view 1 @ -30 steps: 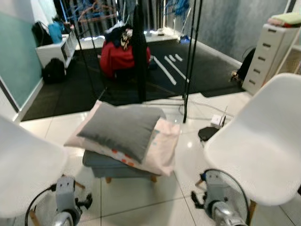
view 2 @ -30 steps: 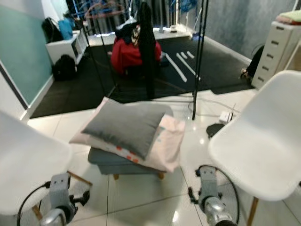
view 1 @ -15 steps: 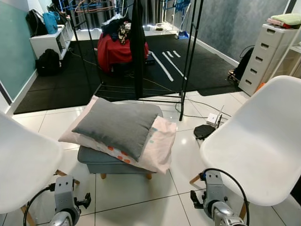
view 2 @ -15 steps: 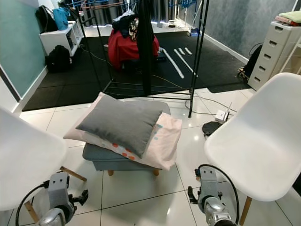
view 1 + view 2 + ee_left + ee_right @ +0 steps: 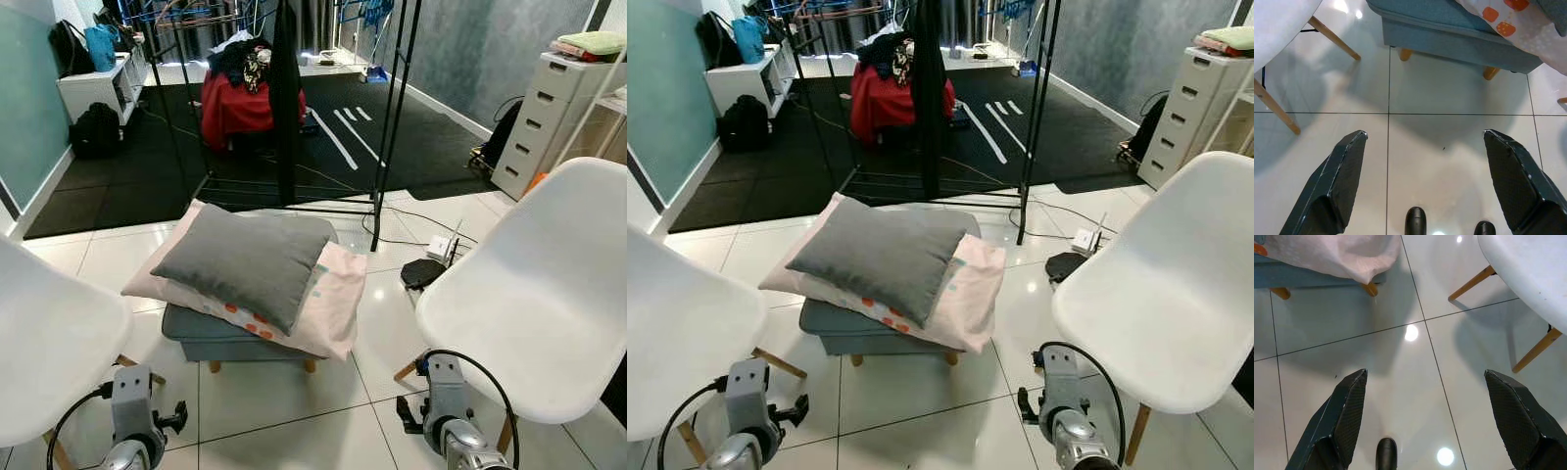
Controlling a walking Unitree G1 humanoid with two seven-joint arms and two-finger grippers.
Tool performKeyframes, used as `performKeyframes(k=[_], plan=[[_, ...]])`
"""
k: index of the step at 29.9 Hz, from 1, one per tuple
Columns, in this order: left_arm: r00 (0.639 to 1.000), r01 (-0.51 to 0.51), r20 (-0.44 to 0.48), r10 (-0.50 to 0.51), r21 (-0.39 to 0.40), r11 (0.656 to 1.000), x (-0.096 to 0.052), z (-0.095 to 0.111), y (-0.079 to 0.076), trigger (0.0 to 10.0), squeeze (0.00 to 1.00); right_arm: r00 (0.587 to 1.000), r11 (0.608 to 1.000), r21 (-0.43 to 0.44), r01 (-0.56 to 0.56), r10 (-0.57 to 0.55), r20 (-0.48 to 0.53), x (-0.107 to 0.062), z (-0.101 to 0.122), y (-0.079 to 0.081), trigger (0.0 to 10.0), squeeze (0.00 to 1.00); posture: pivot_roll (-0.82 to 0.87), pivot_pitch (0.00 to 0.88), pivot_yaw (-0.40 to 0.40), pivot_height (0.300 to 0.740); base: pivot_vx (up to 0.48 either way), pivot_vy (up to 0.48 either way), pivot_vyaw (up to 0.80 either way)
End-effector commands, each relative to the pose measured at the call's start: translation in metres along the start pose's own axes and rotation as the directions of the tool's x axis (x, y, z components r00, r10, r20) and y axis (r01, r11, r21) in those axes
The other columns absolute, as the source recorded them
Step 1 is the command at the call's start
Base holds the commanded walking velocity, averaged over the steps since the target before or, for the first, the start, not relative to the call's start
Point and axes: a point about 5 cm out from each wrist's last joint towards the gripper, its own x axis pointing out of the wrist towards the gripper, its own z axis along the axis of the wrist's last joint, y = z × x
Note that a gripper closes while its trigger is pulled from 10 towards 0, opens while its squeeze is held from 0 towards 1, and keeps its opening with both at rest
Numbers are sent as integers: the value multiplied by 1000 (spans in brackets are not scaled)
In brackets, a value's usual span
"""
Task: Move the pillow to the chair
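Grey pillow [image 5: 245, 262] lay atop pink pillow [image 5: 328, 304] on blue footstool [image 5: 211, 338], untouched. Left gripper [image 5: 1425, 188] and right gripper [image 5: 1432, 423] hung low over floor, fingers spread, empty. Step judged: approach. Next: raise arms, grasp pillow, carry to white chair [image 5: 534, 313].

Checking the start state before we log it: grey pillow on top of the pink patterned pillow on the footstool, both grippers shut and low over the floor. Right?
Not quite: both grippers are open. The left wrist view shows the left gripper with its fingers spread wide over bare tile, and the right wrist view shows the same for the right gripper. The rest holds: the grey pillow lies on the pink patterned pillow on the footstool.
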Motion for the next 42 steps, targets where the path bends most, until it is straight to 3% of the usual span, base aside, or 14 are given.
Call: performKeyframes(k=[1, 10, 42], plan=[[1000, -12, 2, 12, 16, 1000, -1, -1, 4, 10000, 0, 1000, 1000, -1, -11, 11, -9, 0, -2, 3, 10000, 0, -40, 24, 5, 740, 0, 0, 0], [1000, -4, 5, 4, 25, 1000, -2, -1, 3, 10000, 0, 1000, 1000, -4, -16, 16, -15, 0, -5, 4, 10000, 0, -40, 15, 6, 740, 170, 0, 0], [1000, 9, 12, -9, 35, 999, -1, 1, 2, 10000, 0, 1000, 1000, -5, -16, 16, -14, 0, -4, 4, 10000, 0, -40, 25, 8, 740, 342, 0, 0]])
